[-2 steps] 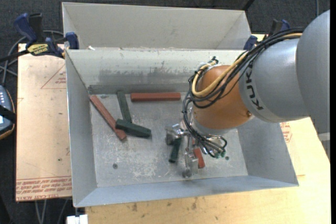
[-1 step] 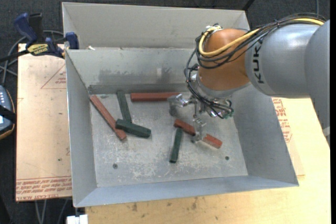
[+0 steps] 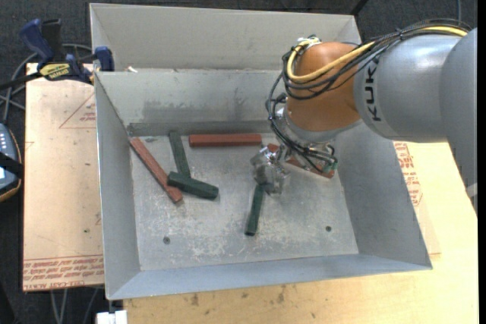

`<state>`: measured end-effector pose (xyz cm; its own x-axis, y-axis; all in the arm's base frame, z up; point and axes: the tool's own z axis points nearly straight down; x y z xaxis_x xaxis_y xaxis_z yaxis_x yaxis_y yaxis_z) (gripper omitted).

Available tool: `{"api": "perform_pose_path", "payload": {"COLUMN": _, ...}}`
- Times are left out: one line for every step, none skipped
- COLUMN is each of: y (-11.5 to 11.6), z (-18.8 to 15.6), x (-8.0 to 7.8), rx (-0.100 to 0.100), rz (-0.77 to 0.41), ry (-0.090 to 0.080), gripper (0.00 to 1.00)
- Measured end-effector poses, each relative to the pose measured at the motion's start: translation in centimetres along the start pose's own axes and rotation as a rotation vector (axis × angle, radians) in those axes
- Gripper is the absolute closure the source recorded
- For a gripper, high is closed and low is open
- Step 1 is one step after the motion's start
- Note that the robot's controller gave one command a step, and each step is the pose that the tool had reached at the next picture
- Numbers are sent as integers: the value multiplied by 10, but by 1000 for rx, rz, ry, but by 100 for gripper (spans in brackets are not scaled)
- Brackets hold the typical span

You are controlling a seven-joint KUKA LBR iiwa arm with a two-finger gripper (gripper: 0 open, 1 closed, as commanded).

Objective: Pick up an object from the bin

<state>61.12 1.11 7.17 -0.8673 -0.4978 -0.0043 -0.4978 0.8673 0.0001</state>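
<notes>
The end effector (image 3: 270, 172) sits low at mid-bin, at the upper end of a dark green stick (image 3: 254, 213). Whether it is spread or pinching cannot be told. The stick's long axis runs from there toward the near wall, tilted slightly left. Bare bin (image 3: 319, 228) floor surrounds it. Other sticks (image 3: 194, 187) lie leftward, but a red-brown one lies close by, up and to the right, partly hidden under the arm.

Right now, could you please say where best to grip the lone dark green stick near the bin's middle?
Probably mid-length, across its narrow sides, from straight above: the dark green stick lies flat, bare bin floor either side, its upper end by the hand.
</notes>
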Motion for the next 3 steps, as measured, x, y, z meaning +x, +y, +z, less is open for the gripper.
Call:
{"api": "perform_pose_path", "payload": {"y": 0, "z": 0, "x": 0, "rx": -1, "rz": 0, "ry": 0, "gripper": 0}}
{"api": "perform_pose_path", "payload": {"y": 53, "z": -2, "x": 14, "rx": -4, "rz": -684, "ry": 3, "gripper": 0}}
{"api": "perform_pose_path", "payload": {"y": 52, "z": -2, "x": 14, "rx": -3, "rz": -681, "ry": 3, "gripper": 100}}
